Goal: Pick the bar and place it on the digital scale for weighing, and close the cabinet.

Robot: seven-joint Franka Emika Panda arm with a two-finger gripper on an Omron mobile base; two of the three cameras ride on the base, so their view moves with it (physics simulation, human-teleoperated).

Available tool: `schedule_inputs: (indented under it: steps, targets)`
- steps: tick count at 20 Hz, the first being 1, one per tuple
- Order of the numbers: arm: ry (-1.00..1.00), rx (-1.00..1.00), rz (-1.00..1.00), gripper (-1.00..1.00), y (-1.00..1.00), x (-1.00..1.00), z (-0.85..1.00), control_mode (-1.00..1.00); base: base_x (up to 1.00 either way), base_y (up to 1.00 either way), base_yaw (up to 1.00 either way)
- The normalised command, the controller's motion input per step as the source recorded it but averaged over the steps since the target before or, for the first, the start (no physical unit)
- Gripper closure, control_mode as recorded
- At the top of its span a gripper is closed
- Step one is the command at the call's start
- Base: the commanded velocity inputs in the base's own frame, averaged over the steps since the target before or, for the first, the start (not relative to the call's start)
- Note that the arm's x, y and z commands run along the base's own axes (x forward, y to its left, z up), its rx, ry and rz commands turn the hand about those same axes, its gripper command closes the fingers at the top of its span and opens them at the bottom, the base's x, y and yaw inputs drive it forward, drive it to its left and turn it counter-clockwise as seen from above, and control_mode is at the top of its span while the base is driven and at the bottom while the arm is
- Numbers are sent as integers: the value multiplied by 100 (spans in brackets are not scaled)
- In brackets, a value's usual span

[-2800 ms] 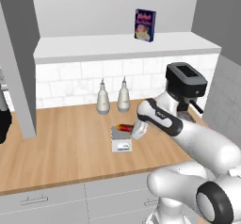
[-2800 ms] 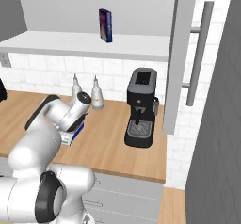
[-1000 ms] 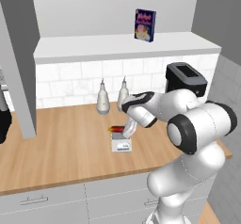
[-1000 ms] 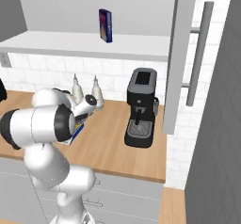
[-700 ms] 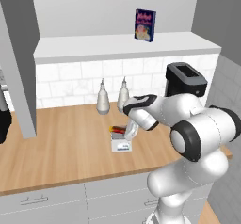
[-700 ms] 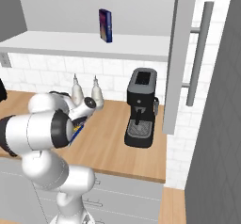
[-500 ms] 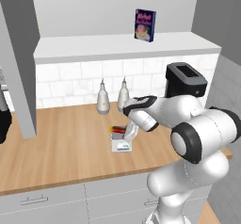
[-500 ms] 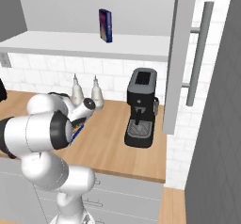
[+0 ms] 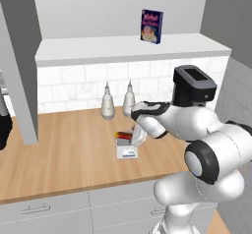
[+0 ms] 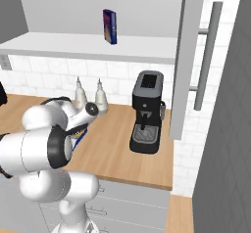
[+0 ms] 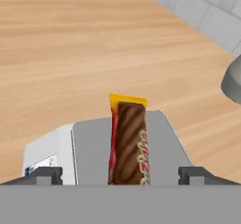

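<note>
The bar [image 11: 127,145], brown in the middle with a yellow end, lies flat on the grey top plate of the digital scale [image 11: 162,143]. My gripper [image 11: 121,173] hovers just over it, open, with its fingertips [image 11: 44,173] wide apart on either side and clear of the wrapper. In the left base view the gripper [image 9: 138,138] hangs over the bar [image 9: 123,135] and the white scale [image 9: 127,152] on the wooden counter. The cabinet stands open: one grey door [image 9: 18,75] juts out at the left, the other [image 10: 188,56], with its long handle, at the right.
A blue-purple box [image 9: 151,25] stands on the open cabinet's shelf. Two grey bottles [image 9: 107,106] stand by the tiled wall behind the scale. A black coffee machine [image 10: 147,112] sits on the counter to the right. Light-grey drawers [image 9: 44,209] run below the counter edge.
The jaws have spread from shut to wide apart, letting go of the bar, which now rests on the scale. The hand has shifted slightly.
</note>
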Motion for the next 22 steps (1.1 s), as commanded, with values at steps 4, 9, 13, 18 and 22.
schedule_inputs:
  steps: [4,9,13,18,22]
  targets:
    - [-24,1,0,-100,-1,-38,69,-100,0,0,0]
    - [-33,10,0,-100,-21,-49,98,-100,0,0,0]
    - [-24,21,0,-100,-38,-47,100,-100,0,0,0]
    - [-30,27,-1,-100,-46,-38,89,-100,0,0,0]
    - [-20,31,0,-100,-40,-44,70,-100,0,0,0]
